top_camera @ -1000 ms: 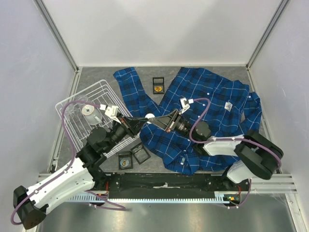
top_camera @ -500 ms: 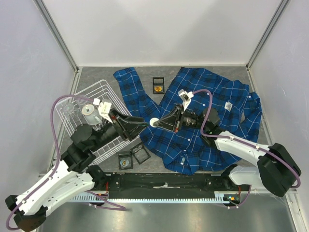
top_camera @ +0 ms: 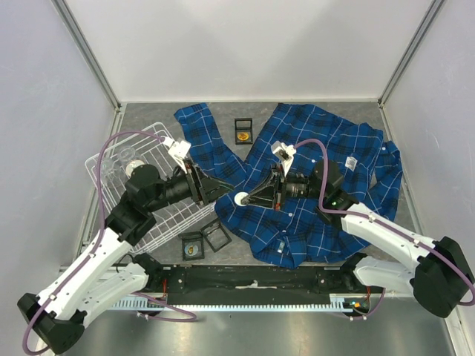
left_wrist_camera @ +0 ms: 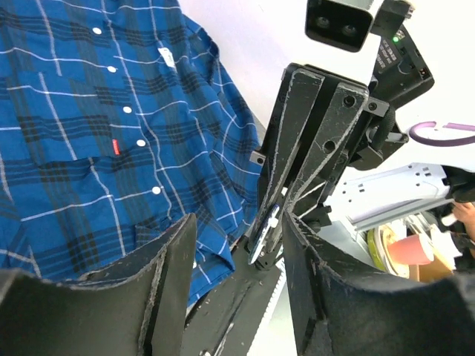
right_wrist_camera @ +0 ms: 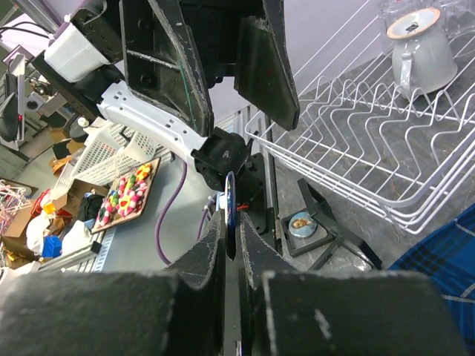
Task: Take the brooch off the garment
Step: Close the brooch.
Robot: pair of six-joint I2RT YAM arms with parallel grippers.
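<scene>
The brooch point(right_wrist_camera: 231, 213), a thin round disc seen edge-on, is pinched between the fingertips of my right gripper point(right_wrist_camera: 231, 224). From above it shows as a white disc point(top_camera: 242, 199) at the tip of the right gripper point(top_camera: 249, 197), over the left edge of the garment point(top_camera: 326, 156). No cloth hangs on it. My left gripper point(left_wrist_camera: 234, 256) stands open and empty, pointing at the brooch point(left_wrist_camera: 265, 236) from a short way off. The blue plaid garment point(left_wrist_camera: 89, 126) lies spread flat on the table.
A white wire rack point(top_camera: 126, 200) stands to the left under the left arm, with a grey mug point(right_wrist_camera: 419, 44) in it. Small black boxes point(top_camera: 243, 131) point(top_camera: 217, 236) lie near the shirt, one point(right_wrist_camera: 303, 222) holding another round badge.
The left gripper opened, let go of the brooch and now stands a short way from it. The right gripper stays shut on the brooch and has shifted slightly toward the near edge.
</scene>
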